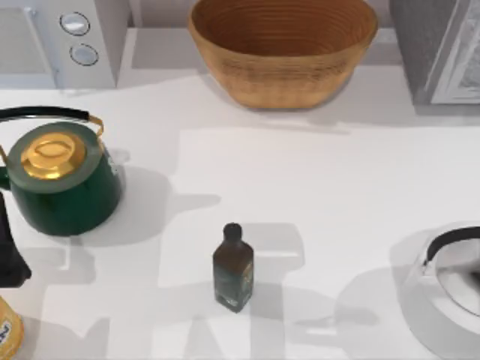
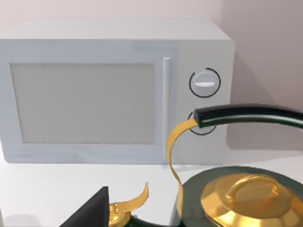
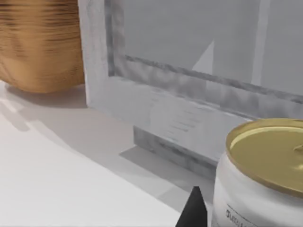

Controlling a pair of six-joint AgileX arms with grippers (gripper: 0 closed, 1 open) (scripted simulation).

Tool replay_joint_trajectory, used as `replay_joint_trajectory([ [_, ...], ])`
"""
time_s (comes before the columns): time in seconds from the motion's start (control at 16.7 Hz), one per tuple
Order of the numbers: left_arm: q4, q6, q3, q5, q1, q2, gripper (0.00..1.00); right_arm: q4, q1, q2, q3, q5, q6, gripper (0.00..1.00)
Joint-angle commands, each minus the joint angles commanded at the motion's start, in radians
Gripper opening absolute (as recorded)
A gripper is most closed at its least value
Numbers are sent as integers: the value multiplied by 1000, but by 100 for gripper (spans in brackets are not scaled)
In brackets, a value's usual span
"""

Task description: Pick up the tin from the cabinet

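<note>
The tin (image 3: 265,175) is a white can with a gold lid, standing upright on the white surface just in front of the cabinet (image 3: 156,94). The cabinet has a grey marbled frame and a pale door panel, and its corner (image 1: 442,52) sits at the table's far right. A dark part of my right gripper (image 3: 193,210) juts in close beside the tin, a little apart from it. My left gripper (image 1: 11,255) is a dark shape at the table's left edge, next to the green kettle (image 1: 64,176).
A wicker basket (image 1: 283,49) stands at the back centre and a white microwave (image 1: 60,37) at the back left. A dark bottle (image 1: 233,268) stands mid-table. A white kettle (image 1: 446,296) sits at the front right, a yellow object (image 1: 7,330) at the front left.
</note>
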Motion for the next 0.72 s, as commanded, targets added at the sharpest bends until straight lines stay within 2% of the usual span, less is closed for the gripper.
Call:
replay_joint_trajectory([
  [0.6, 0, 0, 0, 0, 0, 0, 100, -20, 58, 24, 24, 58, -20, 0],
  [0.72, 0, 0, 0, 0, 0, 0, 100, -20, 58, 24, 24, 58, -20, 15],
])
